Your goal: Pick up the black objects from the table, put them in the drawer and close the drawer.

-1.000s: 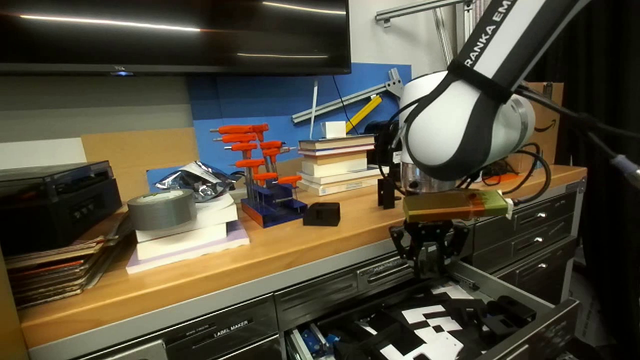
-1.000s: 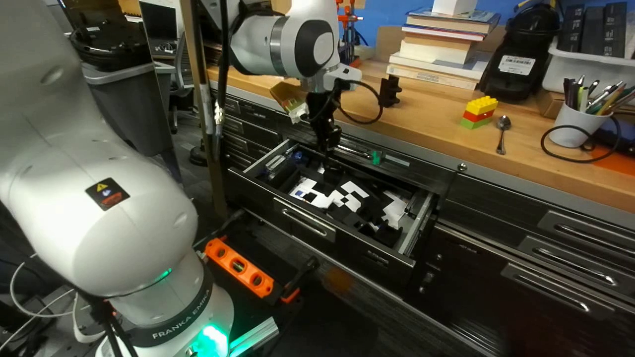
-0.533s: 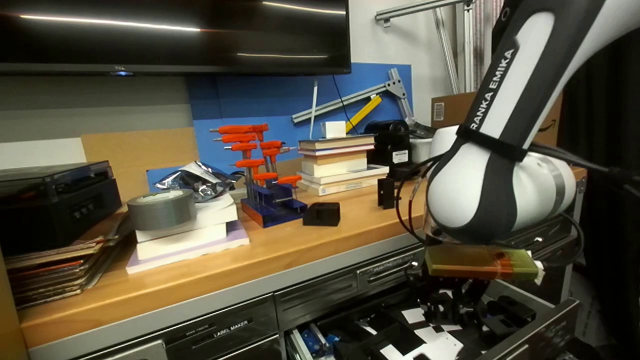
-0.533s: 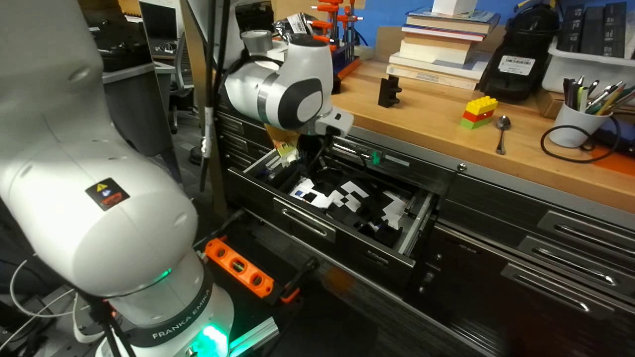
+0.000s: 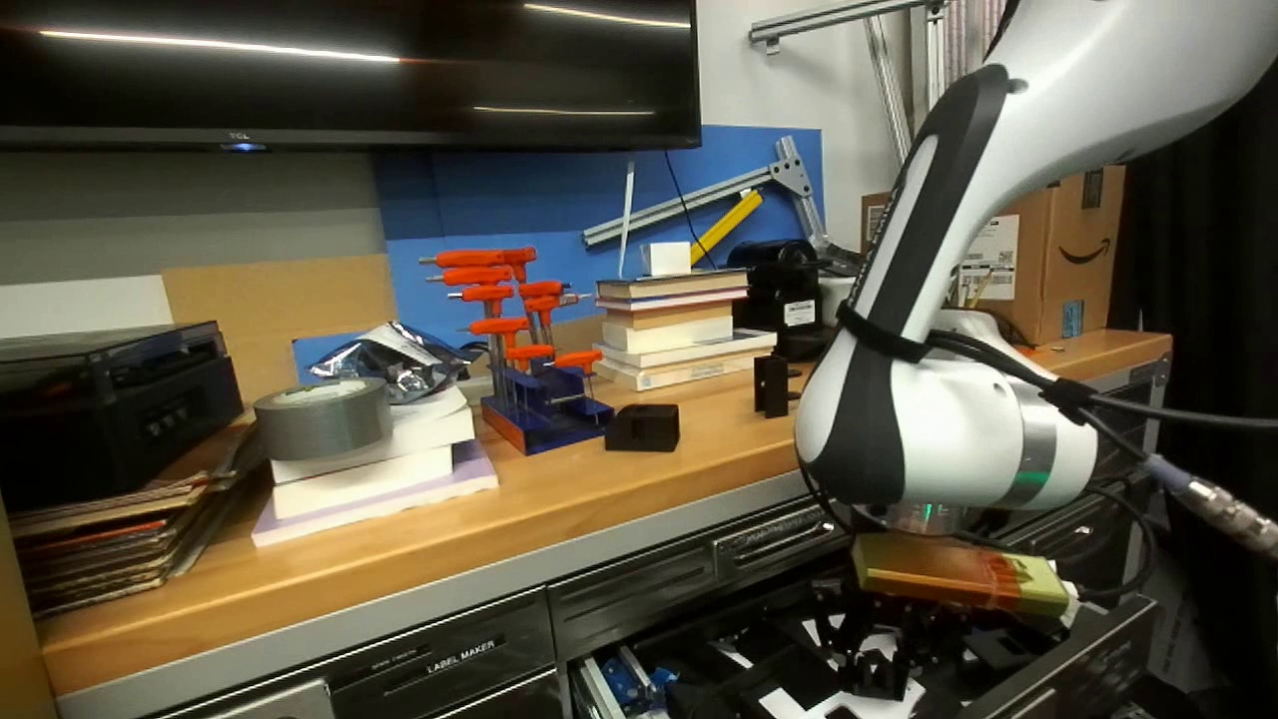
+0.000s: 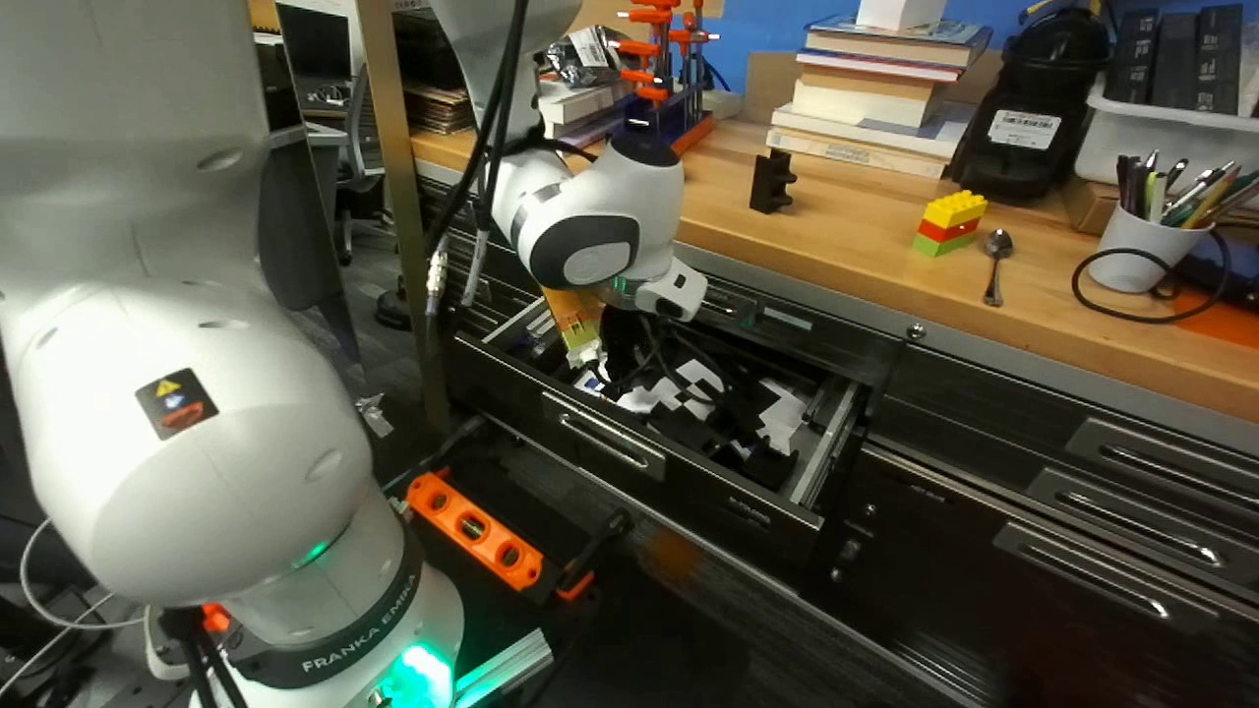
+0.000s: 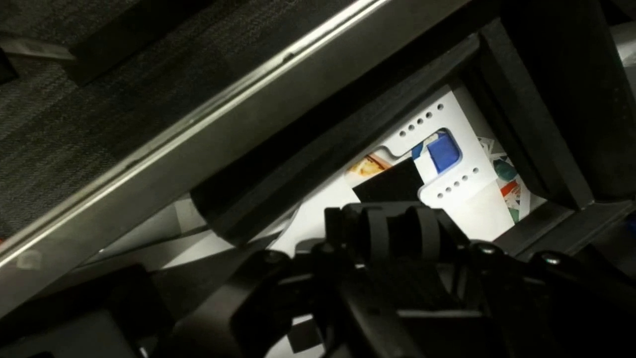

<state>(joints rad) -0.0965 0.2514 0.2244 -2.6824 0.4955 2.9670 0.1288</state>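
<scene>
The job looks partly done at best: the drawer (image 6: 708, 497) stands pulled out at the centre of an exterior view, and dark pieces (image 5: 1003, 644) lie in it at the lower right of an exterior view, though whether they count among the task's objects I cannot tell. Two black things sit on the table (image 6: 846, 221): the low rectangular box (image 5: 642, 427) at mid-frame and the upright block (image 5: 772, 386) a little to its right. By my reading both need to go in before the drawer is closed. The gripper (image 7: 390, 233) is low over or within the drawer, at the bottom centre of the wrist view; its fingers blend into a ribbed dark form (black on black, in poor light), so whether they stand apart, meet, or clamp a piece cannot be told. The box is matte, with a sloping side and a dark recess; the block is slim, with stubby prongs toward the right in an exterior view. Across the upper left of the wrist view the drawer's edge is bare grey metal with a bright lip. Beyond the gripper lies a smooth white plate (image 7: 477, 204) with rows of small round holes and a rounded cut-out, bordered by dull black strips (image 7: 536, 114).
</scene>
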